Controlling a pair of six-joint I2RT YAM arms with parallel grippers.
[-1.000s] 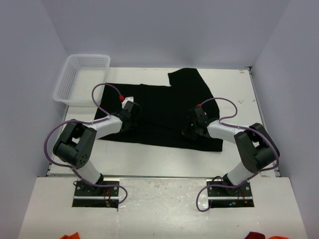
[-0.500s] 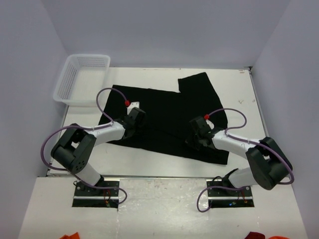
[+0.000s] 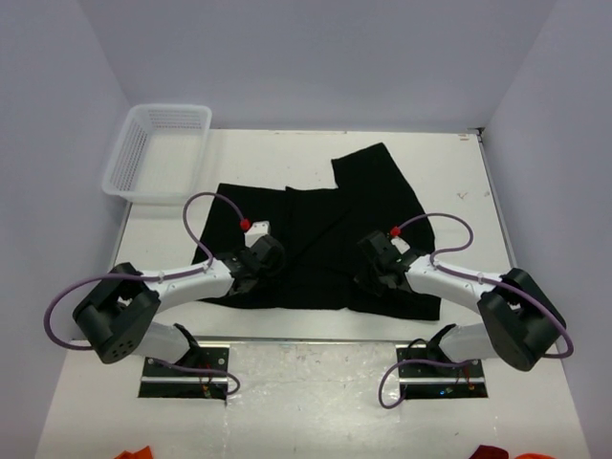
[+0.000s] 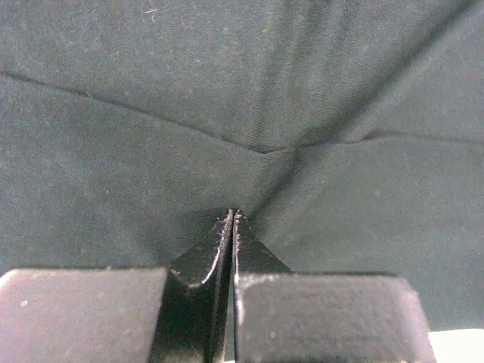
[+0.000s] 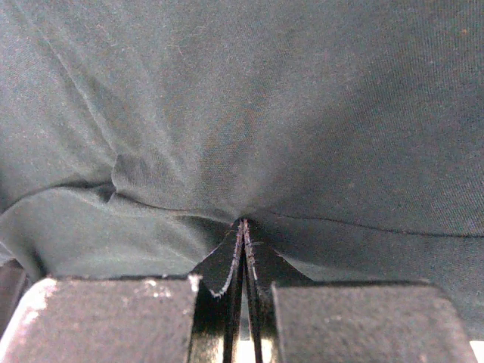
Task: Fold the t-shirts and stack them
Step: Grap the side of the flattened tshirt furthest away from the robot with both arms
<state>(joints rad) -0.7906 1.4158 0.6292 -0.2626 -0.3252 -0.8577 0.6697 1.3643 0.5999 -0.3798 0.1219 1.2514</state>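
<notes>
One black t-shirt [image 3: 325,215] lies spread on the white table, with one part reaching toward the back right. My left gripper [image 3: 271,256] is shut on its near left part; in the left wrist view the fingertips [image 4: 231,215] pinch the cloth [image 4: 227,91] and creases fan out from them. My right gripper [image 3: 369,264] is shut on the near right part. The right wrist view shows the same: the gripper [image 5: 243,223] is closed on a tuck of cloth [image 5: 265,98]. The shirt's near hem sits close to the table's front edge.
A white mesh basket [image 3: 158,148] stands at the back left corner of the table [image 3: 449,172]. Purple cables loop above both arms. Grey walls close in the left, back and right sides.
Both grippers have pulled back toward the near edge, dragging the t-shirt with them. The shirt now lies closer to the arm bases, its near hem bunched slightly.
</notes>
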